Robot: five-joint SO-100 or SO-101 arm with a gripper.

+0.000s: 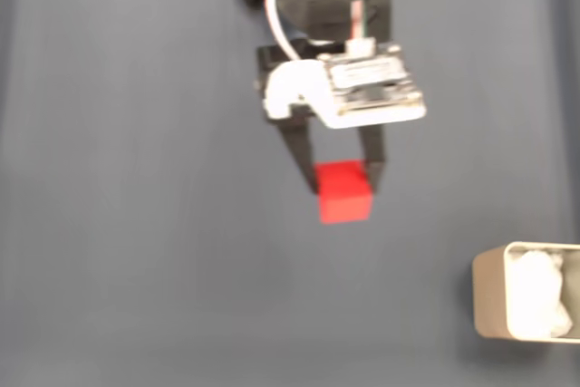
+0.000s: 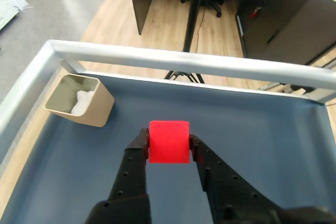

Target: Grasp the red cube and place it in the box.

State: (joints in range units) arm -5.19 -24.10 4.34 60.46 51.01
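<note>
The red cube (image 2: 168,141) sits between your gripper's (image 2: 168,145) two black fingers, and in the wrist view each finger (image 2: 140,148) presses against a side face, so you have it clamped. In the fixed view the red cube (image 1: 343,192) shows at the tips of the gripper (image 1: 343,183), over the open middle of the dark blue-grey table mat (image 1: 136,224). From these pictures you cannot be sure whether the cube rests on the mat or has been raised a little off it; the blur in the fixed view hints at motion, no more.

You are, by the look of it, at the end of the grasp and the start of the carry. The pick itself seems sound: the fingers meet the cube squarely rather than at a corner, and the cube is not tilted.

The box (image 1: 527,292) lies well apart from the cube, at the lower right edge of the fixed view and partly cut off there. In the wrist view the box (image 2: 97,109) stands at the far left corner of the mat, just inside the metal rail (image 2: 210,64), its mouth up and white padding (image 2: 83,102) inside.

Your next move calls for a lift clear of the mat, high enough to pass over the thin wall of the box, then a swing towards it. Bring the cube over the padding before you let the fingers part; the opening is only modestly wider than the cube, so the margin is tight, and a low approach could nudge the box.
</note>
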